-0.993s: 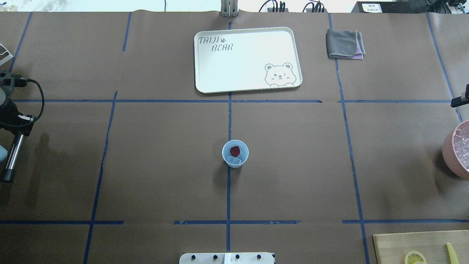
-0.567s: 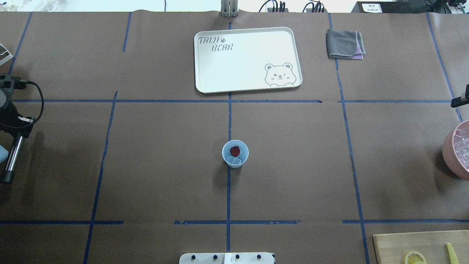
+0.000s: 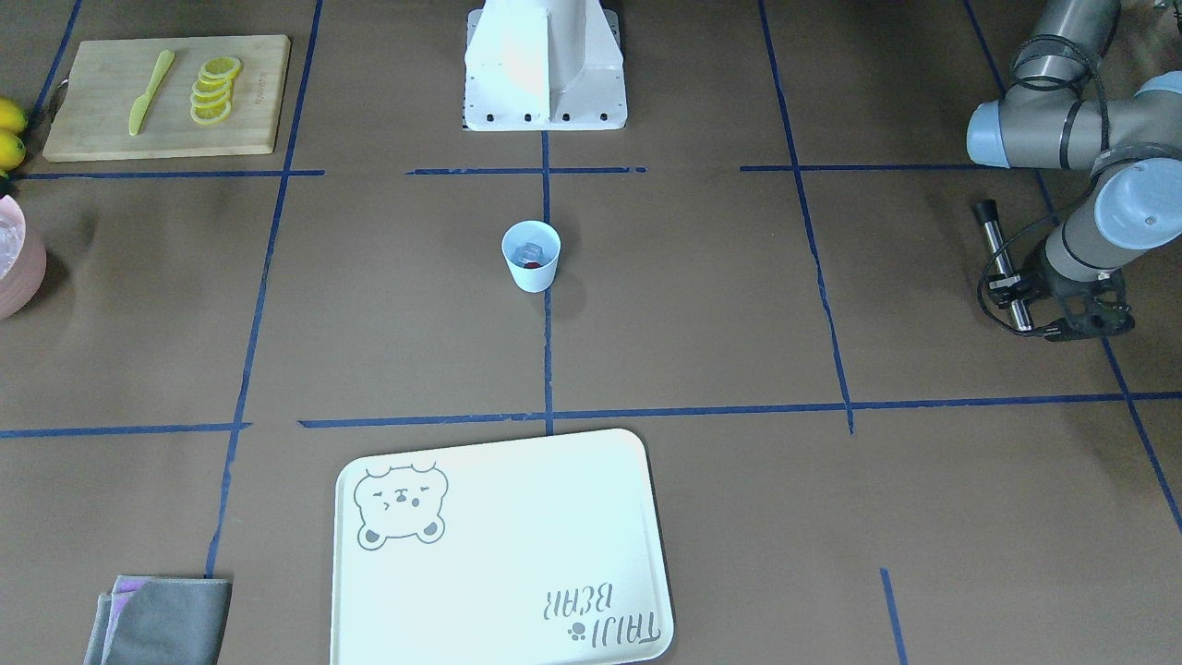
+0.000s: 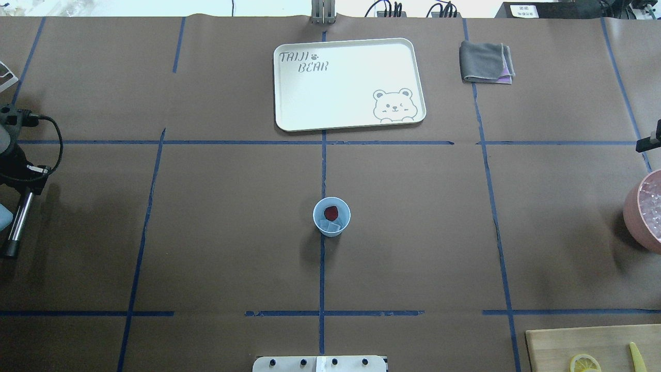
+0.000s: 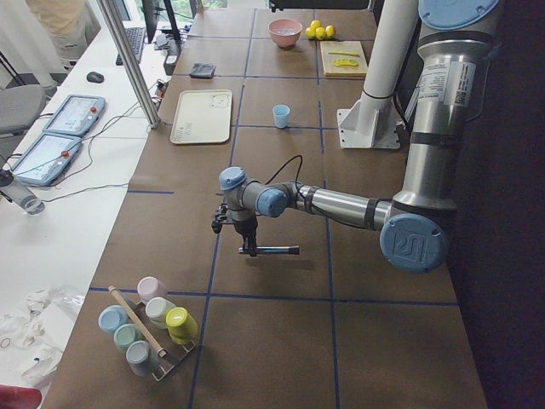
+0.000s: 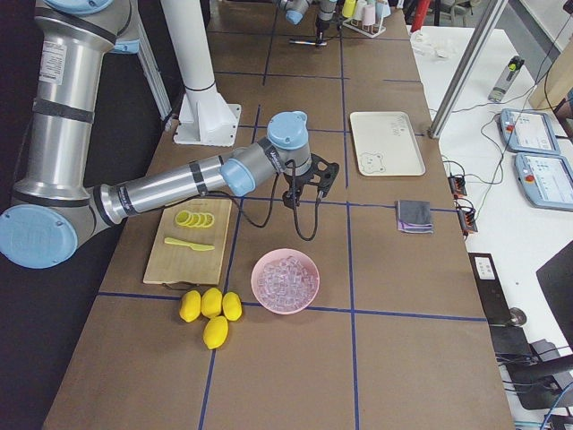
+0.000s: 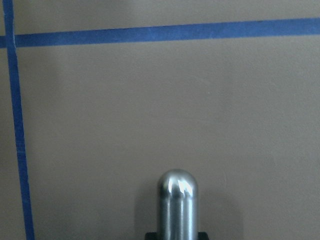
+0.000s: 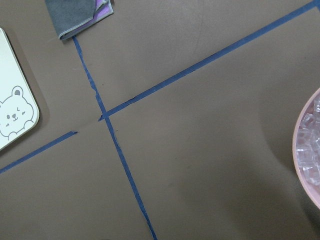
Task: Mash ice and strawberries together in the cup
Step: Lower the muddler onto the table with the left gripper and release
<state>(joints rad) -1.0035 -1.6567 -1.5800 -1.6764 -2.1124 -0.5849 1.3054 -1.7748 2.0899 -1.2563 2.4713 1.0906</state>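
Front view: our left pincer (image 3: 1016, 294) clamps a metal rod (image 3: 995, 242), well apart from the cup (image 3: 531, 270) standing mid tabletop (image 3: 702, 305); we'd turn the rod upright first.

Overhead: the strawberry (image 4: 331, 212) and ice (image 4: 330, 226) lie inside the cup, so we'd press centred and gently.

Right side view: we cannot tell the right pincer's (image 6: 300, 188) state.

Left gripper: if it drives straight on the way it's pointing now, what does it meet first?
Most likely the bare table. The left gripper, clamped across the metal rod, seems to point straight down at brown paper. The cup stands well aside.
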